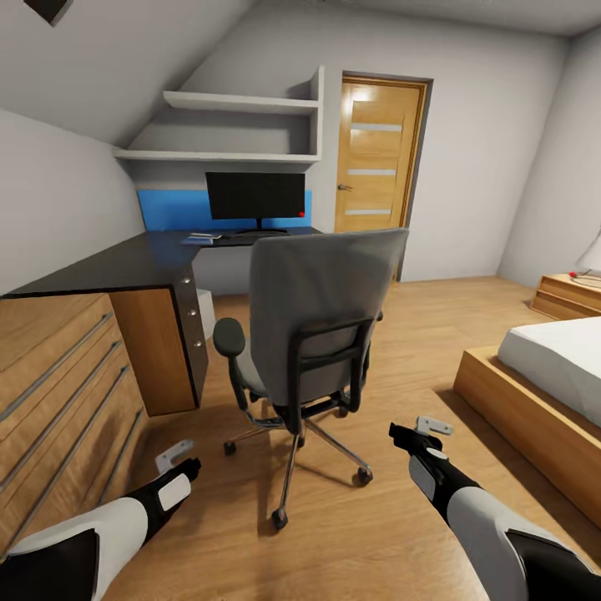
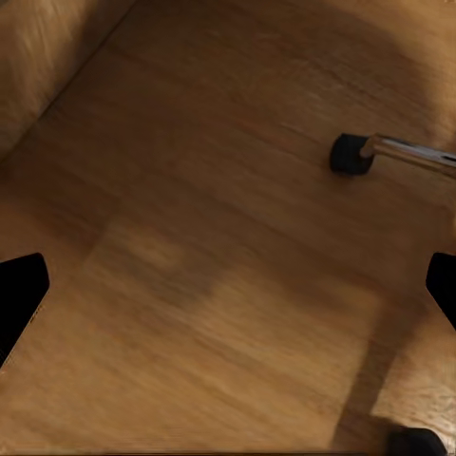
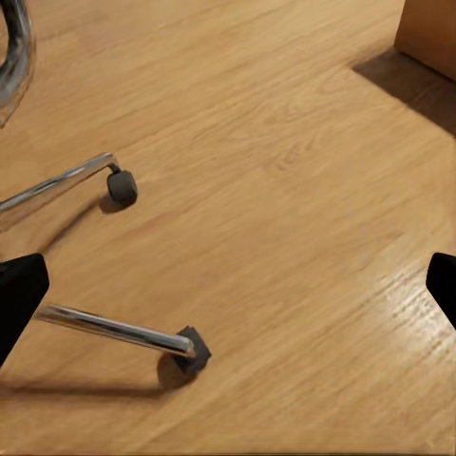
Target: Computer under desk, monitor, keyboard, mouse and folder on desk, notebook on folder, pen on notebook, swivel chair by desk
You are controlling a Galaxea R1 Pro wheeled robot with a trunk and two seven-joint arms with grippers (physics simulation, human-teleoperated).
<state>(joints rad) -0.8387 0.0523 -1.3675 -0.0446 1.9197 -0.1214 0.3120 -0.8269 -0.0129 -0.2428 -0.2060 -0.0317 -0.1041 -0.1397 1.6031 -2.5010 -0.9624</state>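
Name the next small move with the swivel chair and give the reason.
Probably roll forward to the swivel chair: both end effectors, left and right, hang open and empty short of its backrest, and it stands away from the desk.

The swivel chair [image 1: 313, 325] blocks the way to the desk [image 1: 125, 263]; open floor [image 1: 417, 334] right

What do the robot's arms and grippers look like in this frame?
Both arms have smooth white shells with black sections at the joints. The left gripper and right gripper have black bodies with white panels and black fingers. I see no cables or markings.
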